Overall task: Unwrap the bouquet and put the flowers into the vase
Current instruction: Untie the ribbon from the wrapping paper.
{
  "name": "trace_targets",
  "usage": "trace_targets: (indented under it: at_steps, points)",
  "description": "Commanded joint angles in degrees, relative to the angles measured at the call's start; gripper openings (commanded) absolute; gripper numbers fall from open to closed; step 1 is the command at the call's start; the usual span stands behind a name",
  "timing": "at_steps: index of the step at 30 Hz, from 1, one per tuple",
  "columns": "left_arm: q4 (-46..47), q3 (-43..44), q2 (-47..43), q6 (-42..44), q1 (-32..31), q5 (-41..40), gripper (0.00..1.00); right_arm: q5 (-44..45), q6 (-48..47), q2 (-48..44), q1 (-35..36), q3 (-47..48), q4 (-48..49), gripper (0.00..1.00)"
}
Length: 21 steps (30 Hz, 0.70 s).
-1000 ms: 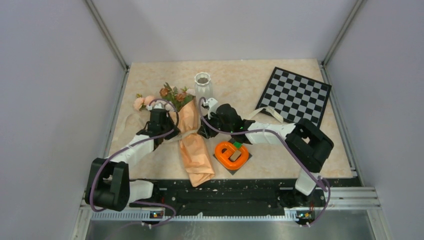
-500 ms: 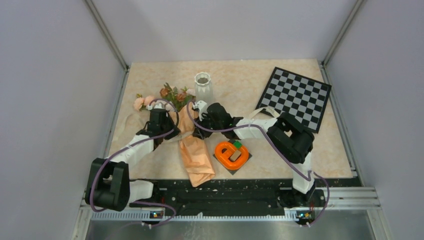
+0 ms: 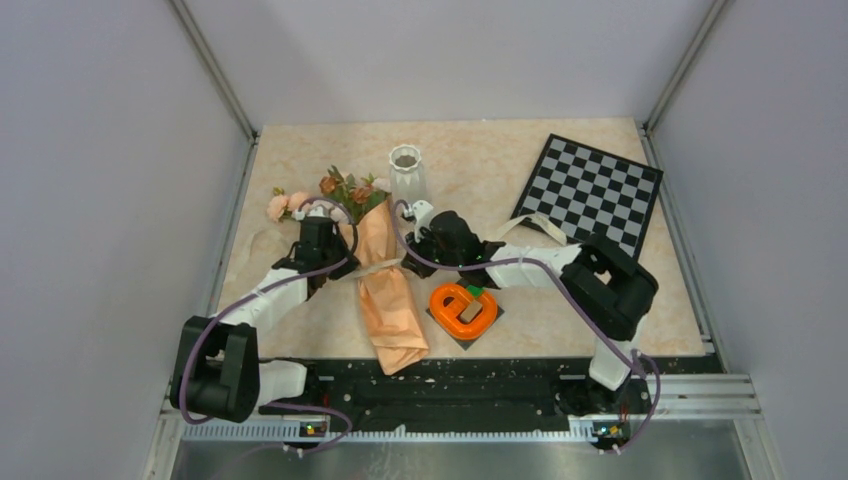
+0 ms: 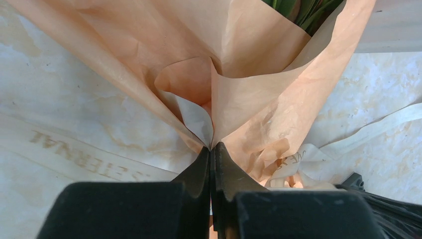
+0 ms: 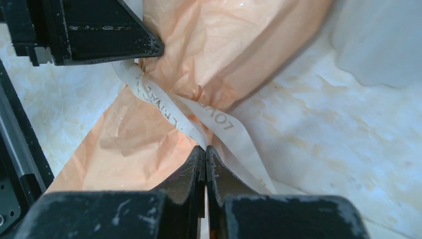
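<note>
The bouquet, peach kraft paper cinched with a cream ribbon, lies lengthwise in the middle of the table. Its flowers, peach, pink and rust, stick out at the far end, and green stems show inside the paper. My left gripper is shut on a fold of the paper's edge on the bouquet's left side. My right gripper is shut on a lettered ribbon tail at the bouquet's right side. The white ribbed vase stands upright just beyond the bouquet.
An orange plastic ring on a dark square mat lies right of the bouquet, under my right forearm. A chessboard sits at the back right. A loose ribbon tail trails toward it. Metal frame rails edge both sides.
My right gripper has reached in to the bouquet, shut on the ribbon tail, then drawn back slightly to the right. The left gripper has kept its hold on the paper.
</note>
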Motion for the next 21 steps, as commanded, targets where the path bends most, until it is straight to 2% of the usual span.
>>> trace_targets:
  at_steps: [1,7,10,12,14,16,18,21]
  points:
    - [-1.36,1.39,-0.28,1.31,0.35,-1.32,0.00,7.67,3.35,-8.78,-0.21,-4.78,4.87,0.02]
    - [-1.94,1.79,-1.14,3.12,0.43,-1.32,0.00,10.73,7.67,-8.52,-0.71,-8.58,5.18,0.00]
    - [-3.58,2.70,-2.35,4.39,0.43,-2.97,0.07,10.76,10.26,-7.96,-0.71,-9.69,5.78,0.00]
    - [-4.81,3.41,-3.32,5.43,0.44,-3.18,0.21,10.76,11.67,-7.77,-0.75,-10.14,6.68,0.00]
    - [-6.00,4.39,-4.65,6.13,0.44,-3.52,0.54,10.60,12.51,-7.59,-0.72,-9.93,7.05,0.00]
    - [-7.23,5.28,-6.31,6.99,0.36,-3.85,0.79,10.18,12.79,-7.44,-0.77,-9.59,7.21,0.00]
    - [-8.55,6.18,-7.93,7.72,0.35,-3.83,0.88,9.99,12.85,-7.29,-0.70,-9.12,7.00,0.00]
    - [-9.89,6.62,-11.01,8.15,0.27,-2.53,0.93,9.65,13.08,-7.07,-0.74,-8.62,6.95,0.00]
